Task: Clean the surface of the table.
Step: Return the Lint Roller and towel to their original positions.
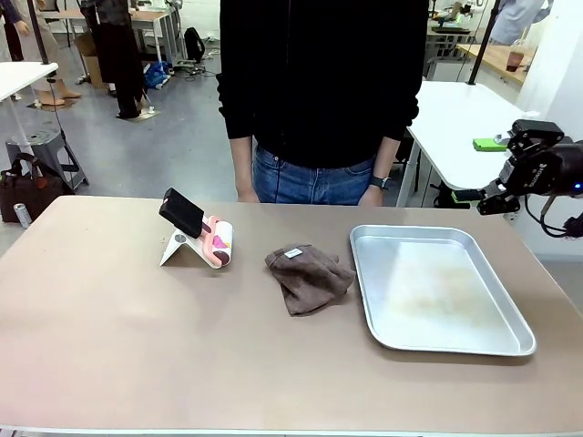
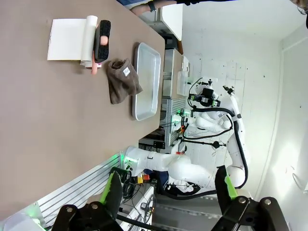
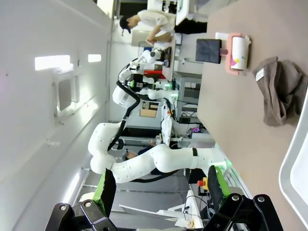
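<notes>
The table (image 1: 109,337) bears cloth (image 1: 308,279) and tray (image 1: 435,289); both arms' jaws gape empty.

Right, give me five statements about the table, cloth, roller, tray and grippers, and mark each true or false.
1. The brown cloth lies inside the metal tray. False: it lies on the table, just left of the tray.
2. The lint roller sits left of the cloth in the front view. True.
3. The left gripper is shut on the cloth. False: its jaws stand open, off the table's edge, holding nothing.
4. The tray has nothing lying in it. True.
5. The right gripper is open. True.
6. A person's hand is holding the roller. False: the hands rest at the far table edge, apart from it.
</notes>
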### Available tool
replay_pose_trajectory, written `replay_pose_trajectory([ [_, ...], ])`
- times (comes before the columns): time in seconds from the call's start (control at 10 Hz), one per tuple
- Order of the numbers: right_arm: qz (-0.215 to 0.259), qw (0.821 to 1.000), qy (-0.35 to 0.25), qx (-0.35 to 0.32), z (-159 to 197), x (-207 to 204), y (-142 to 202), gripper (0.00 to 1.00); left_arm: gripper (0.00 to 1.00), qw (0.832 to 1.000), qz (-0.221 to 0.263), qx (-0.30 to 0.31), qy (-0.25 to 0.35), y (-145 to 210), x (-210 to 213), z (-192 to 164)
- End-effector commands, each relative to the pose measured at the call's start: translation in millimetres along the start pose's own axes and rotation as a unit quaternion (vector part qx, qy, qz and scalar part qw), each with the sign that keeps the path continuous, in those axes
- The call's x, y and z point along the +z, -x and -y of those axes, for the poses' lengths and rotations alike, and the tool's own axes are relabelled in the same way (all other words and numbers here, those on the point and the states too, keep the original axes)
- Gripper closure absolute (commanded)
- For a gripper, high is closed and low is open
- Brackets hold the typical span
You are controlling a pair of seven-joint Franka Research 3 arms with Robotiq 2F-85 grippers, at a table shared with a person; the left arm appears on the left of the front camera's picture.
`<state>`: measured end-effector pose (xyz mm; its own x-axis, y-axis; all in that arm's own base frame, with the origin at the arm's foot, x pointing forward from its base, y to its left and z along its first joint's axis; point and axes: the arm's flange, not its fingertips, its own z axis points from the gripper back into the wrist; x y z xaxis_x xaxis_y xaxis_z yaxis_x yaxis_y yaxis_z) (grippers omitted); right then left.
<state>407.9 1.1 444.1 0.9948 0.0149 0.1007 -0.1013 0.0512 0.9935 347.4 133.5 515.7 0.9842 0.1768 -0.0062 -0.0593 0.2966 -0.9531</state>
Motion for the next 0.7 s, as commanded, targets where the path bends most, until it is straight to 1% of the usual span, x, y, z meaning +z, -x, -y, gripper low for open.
replay_pose_trajectory([
  [0.0, 0.001, 1.000, -0.010, 0.003, -2.3, 1.1, -1.5, 0.00, 0.00, 1.000, 0.006, 0.002, 0.005, -1.9, 0.1, 2.7],
  [0.6, 0.001, 1.000, -0.010, 0.003, -2.3, 1.1, -1.5, 0.00, 0.00, 1.000, 0.006, 0.002, 0.005, -1.9, 0.1, 2.7],
])
